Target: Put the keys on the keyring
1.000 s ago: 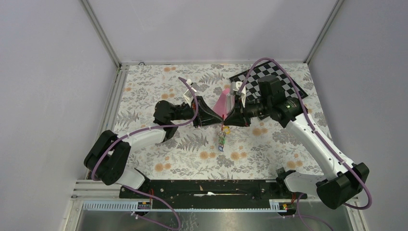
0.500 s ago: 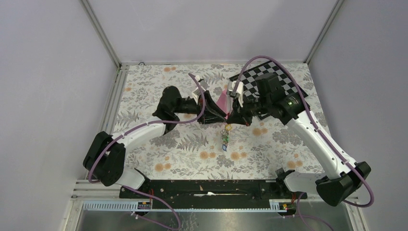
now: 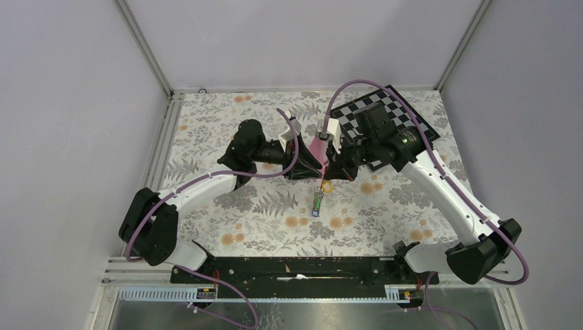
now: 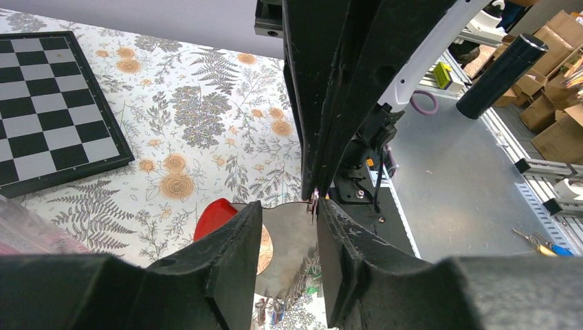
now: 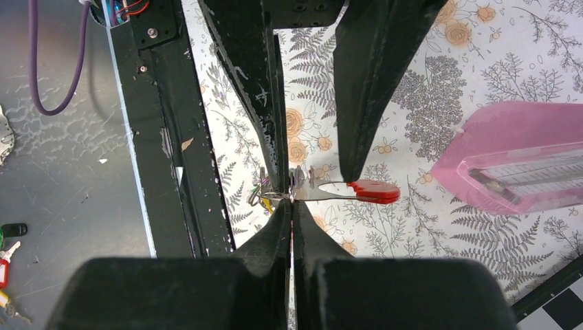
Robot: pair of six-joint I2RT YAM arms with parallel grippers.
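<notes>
Threading was the step in hand. The left gripper (image 4: 287, 212) was closing around the large D-shaped keyring of grey metal with a red curved bar (image 5: 342, 190), held in the air over the floral table (image 3: 227, 206), just beside the pink plastic pyramid (image 5: 522, 155). The right gripper (image 5: 292, 206) was pinched shut on the small bunch of keys (image 3: 317, 201) at the keyring's grey end. Seen edge-on, the keyring's long axis spanned the left fingertips, red end toward the pyramid. The next move, I judged, called for working the keys' loop past the red bar.

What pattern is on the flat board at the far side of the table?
Black and white checkerboard squares on the board, clearest in the left wrist view.
</notes>
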